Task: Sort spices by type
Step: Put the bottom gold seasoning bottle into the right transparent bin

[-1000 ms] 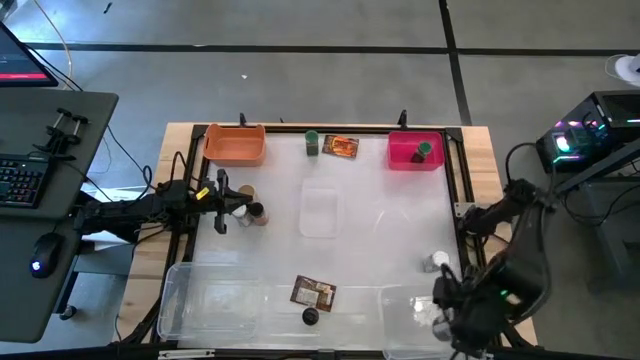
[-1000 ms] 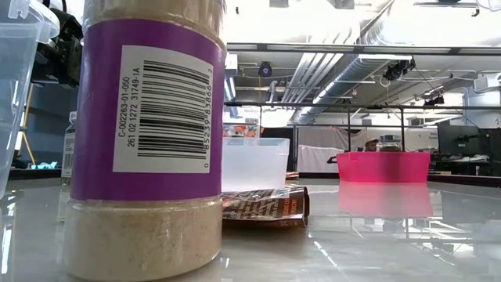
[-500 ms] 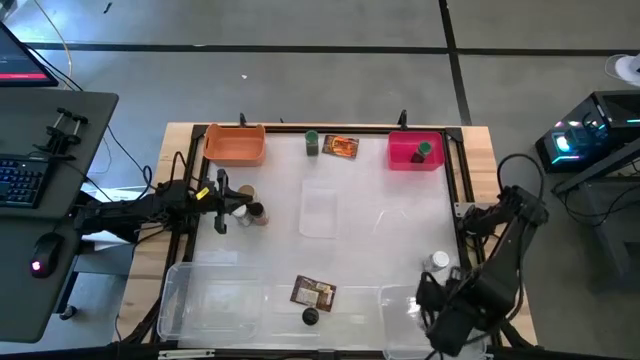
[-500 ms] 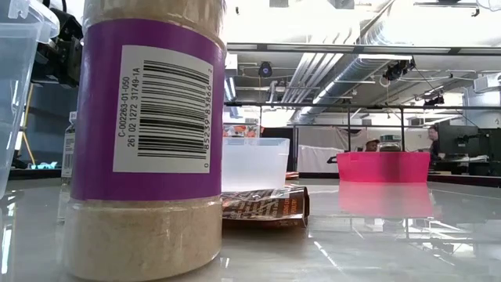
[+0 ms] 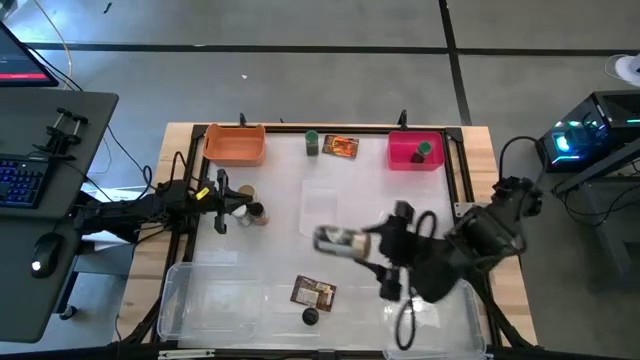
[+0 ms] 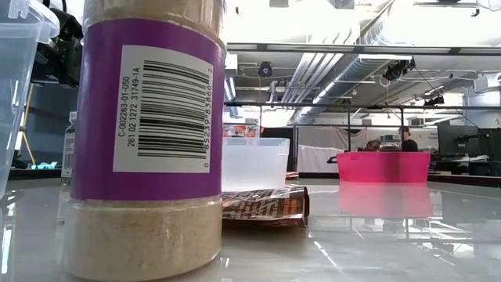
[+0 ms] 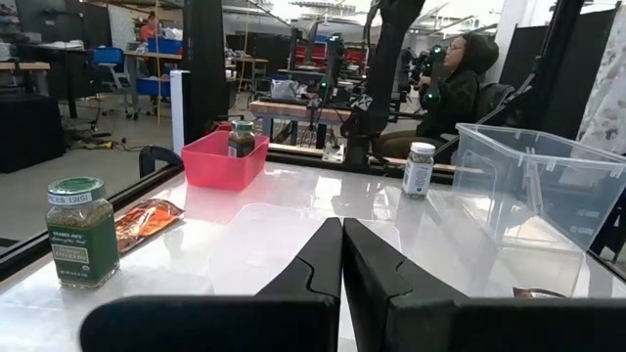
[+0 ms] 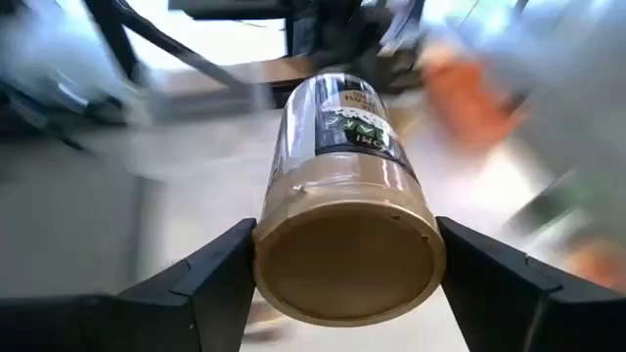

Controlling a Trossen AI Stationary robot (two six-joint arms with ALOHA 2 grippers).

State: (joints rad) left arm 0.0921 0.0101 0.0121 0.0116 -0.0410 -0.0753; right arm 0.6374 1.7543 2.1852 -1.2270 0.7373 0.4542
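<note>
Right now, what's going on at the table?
The right gripper holds a tan-lidded spice jar over the middle of the table. The left gripper waits shut at the left edge. One jar sits in the pink bin; the orange bin looks empty.

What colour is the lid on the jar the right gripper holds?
Tan, clearest in the right wrist view: jar.

Purple-labelled spice jar (image 6: 149, 141) up close, packet (image 6: 264, 207) behind — pink bin (image 6: 383, 167) beyond

Low view: purple-labelled jar (image 6: 149, 141) cut off at top edge.
</note>
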